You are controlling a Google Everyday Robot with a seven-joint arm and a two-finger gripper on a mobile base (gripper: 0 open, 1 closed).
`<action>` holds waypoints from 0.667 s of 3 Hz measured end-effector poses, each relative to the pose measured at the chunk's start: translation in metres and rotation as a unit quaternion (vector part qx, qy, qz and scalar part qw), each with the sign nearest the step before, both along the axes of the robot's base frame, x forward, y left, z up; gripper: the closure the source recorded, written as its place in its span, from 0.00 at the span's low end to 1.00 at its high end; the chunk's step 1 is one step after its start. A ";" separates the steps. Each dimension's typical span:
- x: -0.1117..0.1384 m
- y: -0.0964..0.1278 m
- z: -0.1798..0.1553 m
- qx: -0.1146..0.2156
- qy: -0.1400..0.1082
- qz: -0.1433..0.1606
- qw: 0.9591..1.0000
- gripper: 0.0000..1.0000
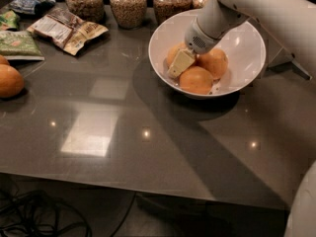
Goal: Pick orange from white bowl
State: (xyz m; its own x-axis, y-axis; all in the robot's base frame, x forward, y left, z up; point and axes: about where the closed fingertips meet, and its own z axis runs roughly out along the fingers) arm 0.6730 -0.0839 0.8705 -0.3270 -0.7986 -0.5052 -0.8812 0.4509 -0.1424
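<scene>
Grasping step: the end effector (180, 64) is at the orange (172, 53) in the white bowl (247, 53) — whether clenched, I cannot tell — and next likely comes a clean lift.

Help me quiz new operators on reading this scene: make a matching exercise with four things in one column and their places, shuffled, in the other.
Things
1. end effector
2. orange outside the bowl
3. glass jars
4. snack packets

Places
A. on the table at the picture's left edge
B. standing in a row along the table's far edge
C. down in the white bowl, beside the oranges
D. lying flat, left of the jars

Pairs: 1-C, 2-A, 3-B, 4-D
</scene>
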 end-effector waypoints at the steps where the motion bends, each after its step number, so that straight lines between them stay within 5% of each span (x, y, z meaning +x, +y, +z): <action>1: 0.000 0.000 0.000 0.000 0.000 0.000 1.000 0.53; 2: -0.005 0.004 0.016 0.014 -0.017 0.006 1.000 0.77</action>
State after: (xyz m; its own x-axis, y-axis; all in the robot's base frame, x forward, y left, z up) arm 0.6681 -0.0802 0.8863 -0.2999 -0.7874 -0.5385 -0.8817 0.4443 -0.1586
